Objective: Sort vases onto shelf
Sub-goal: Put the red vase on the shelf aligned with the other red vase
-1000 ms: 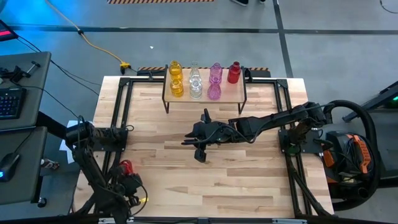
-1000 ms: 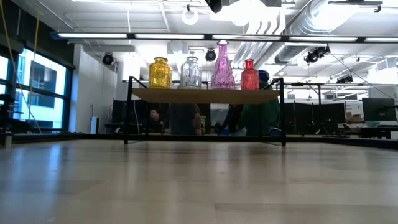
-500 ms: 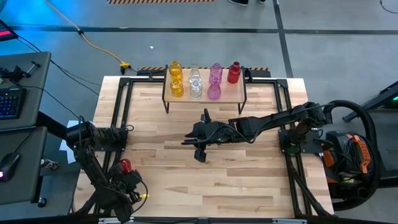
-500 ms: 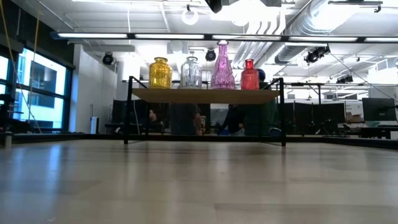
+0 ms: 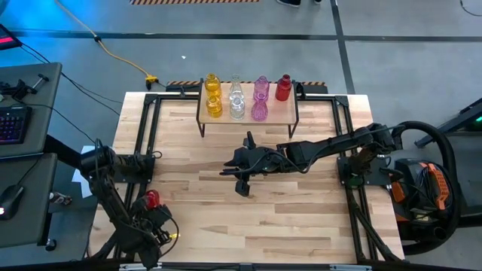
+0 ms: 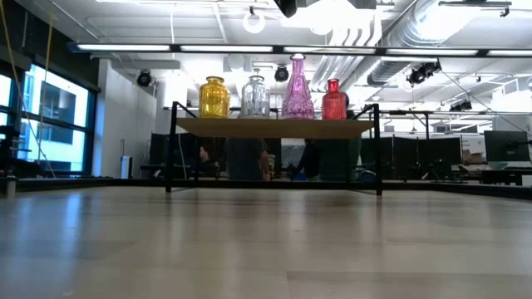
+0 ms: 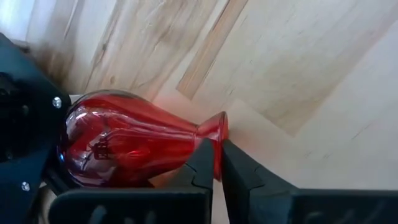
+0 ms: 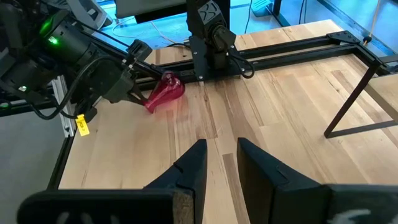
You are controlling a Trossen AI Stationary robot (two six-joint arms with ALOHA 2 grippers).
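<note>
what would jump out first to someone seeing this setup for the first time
Probably the row of coloured glass vases on the small raised shelf at the table's far edge: yellow, clear, pink and one red. Next, the left gripper at the near left corner, shut on the rim of a red vase tilted mouth-down. The right gripper hangs mid-table, holding nothing.

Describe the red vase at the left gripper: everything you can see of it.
The red vase is translucent red glass with a bulbous body, a narrow neck and a flared rim. It is tilted near the table's front left corner, close to the left arm's base. The left gripper is shut on its rim; the body sits against dark arm hardware.
</note>
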